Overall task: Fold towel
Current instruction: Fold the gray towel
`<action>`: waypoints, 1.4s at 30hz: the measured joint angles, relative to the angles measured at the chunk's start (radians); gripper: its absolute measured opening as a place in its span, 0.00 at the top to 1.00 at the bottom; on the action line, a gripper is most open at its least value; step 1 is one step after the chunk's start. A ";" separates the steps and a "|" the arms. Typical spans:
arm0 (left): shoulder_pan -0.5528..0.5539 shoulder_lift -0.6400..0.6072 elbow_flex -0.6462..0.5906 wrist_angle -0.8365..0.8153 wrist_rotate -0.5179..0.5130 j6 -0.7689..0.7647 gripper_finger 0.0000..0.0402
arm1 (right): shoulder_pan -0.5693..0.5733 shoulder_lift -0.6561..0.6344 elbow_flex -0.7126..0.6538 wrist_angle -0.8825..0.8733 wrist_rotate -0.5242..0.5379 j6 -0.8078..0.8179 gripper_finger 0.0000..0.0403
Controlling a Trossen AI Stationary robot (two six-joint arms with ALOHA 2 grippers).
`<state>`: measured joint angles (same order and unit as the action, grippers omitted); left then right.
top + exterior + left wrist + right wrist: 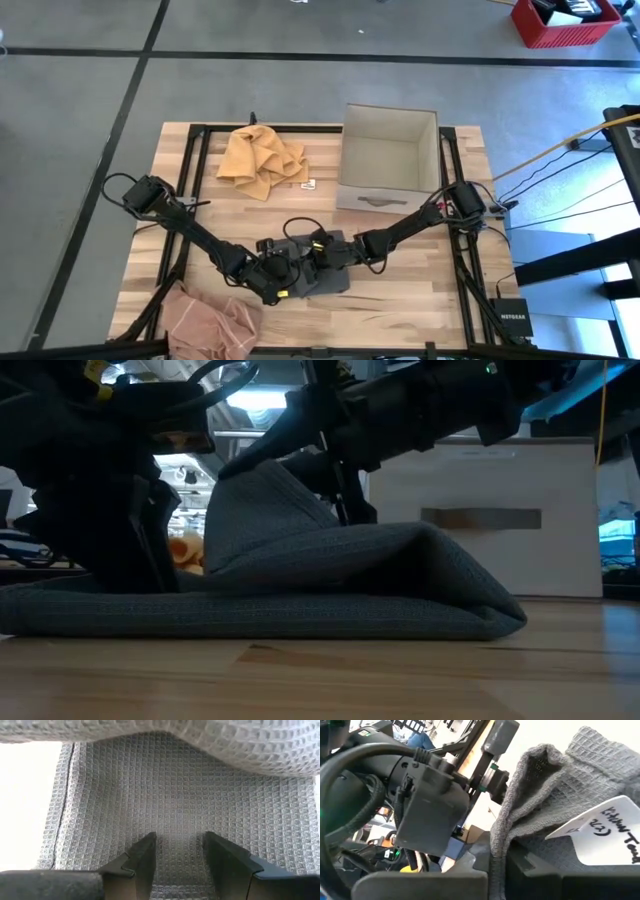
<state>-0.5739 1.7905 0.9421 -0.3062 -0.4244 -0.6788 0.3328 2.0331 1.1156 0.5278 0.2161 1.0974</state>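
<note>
While both arms are bent in over the near half of the table (420, 300), the grey towel (318, 268) is seen lying partly folded near the middle of the near edge, one layer raised into a peak above the flat layer in the low view.

At the left, the left gripper (272, 283) is set low on the towel's left part. Its two fingers (142, 862) are seen parted, with a strip of waffle-weave cloth showing between them; the tips are pressed against or just above the flat layer, and nothing is seen pinched between them. A lifted fold of the same cloth is seen hanging over it in the left wrist view.

Further right, the right gripper (333, 253) is placed at the towel's far side, near its middle. A bunched edge of grey cloth (520, 815) is seen caught in its jaws, which are nearly together on the fabric, and a white label (605, 832) with handwriting is shown beside the pinched fold. In the low view the peak of the towel (265, 490) is held up under this arm.

Elsewhere, a peach cloth (208, 322) is seen at the near left corner, a mustard cloth (262, 158) toward the far edge, and an open cardboard box (388, 160) to its right.
</note>
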 joint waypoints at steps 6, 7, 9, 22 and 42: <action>0.000 -0.010 0.035 -0.066 0.032 0.005 0.60 | 0.000 0.000 0.000 -0.003 0.000 0.033 0.73; 0.000 -0.015 0.052 -0.109 0.044 0.004 0.60 | 0.000 0.000 0.000 -0.001 0.000 0.034 0.70; 0.000 -0.022 0.093 -0.199 0.060 -0.010 0.60 | 0.000 0.000 0.000 0.000 -0.003 0.047 0.66; -0.036 -0.157 0.287 -0.444 0.051 -0.093 0.60 | -0.004 0.000 0.000 0.042 0.076 0.191 0.58; -0.007 -0.016 0.138 -0.093 -0.043 0.057 0.60 | 0.076 -0.107 -0.001 -0.234 -0.052 -0.485 0.58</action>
<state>-0.5808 1.7748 1.0801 -0.3988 -0.4675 -0.6216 0.4092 1.9265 1.1148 0.2933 0.1637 0.6124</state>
